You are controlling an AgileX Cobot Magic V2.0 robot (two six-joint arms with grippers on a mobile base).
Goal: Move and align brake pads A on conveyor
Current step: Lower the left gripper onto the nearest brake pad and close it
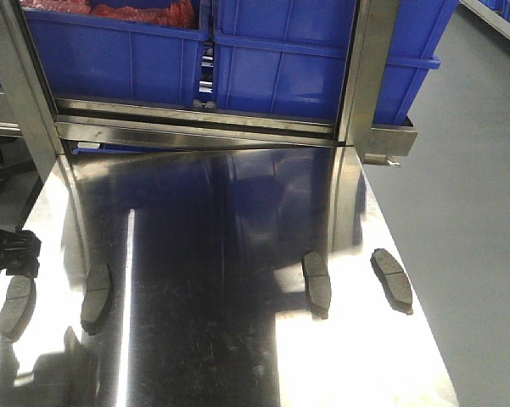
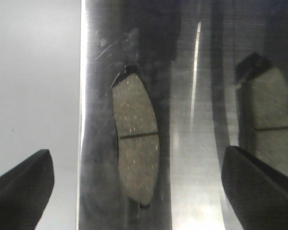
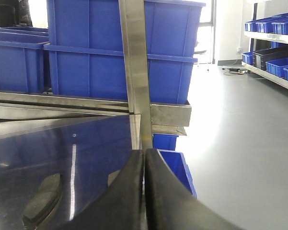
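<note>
Four brake pads lie on a mirror-like steel table (image 1: 238, 339): two at the left (image 1: 17, 307) (image 1: 96, 294) and two at the right (image 1: 317, 282) (image 1: 392, 278). My left gripper (image 2: 139, 191) hangs open above the leftmost pad (image 2: 134, 139), its dark fingers (image 2: 21, 187) standing wide on either side with nothing held. A second pad (image 2: 270, 115) shows to its right. My right gripper (image 3: 144, 160) is shut with nothing between its fingers, held level well above the table top; one pad (image 3: 43, 199) lies to its left. The conveyor is the steel table under the pads.
Blue plastic bins (image 1: 280, 59) sit on a steel rack behind the table, with upright steel posts (image 1: 369, 68) at its far edge. The black left arm (image 1: 8, 250) is at the table's left edge. Grey floor (image 1: 475, 212) lies to the right.
</note>
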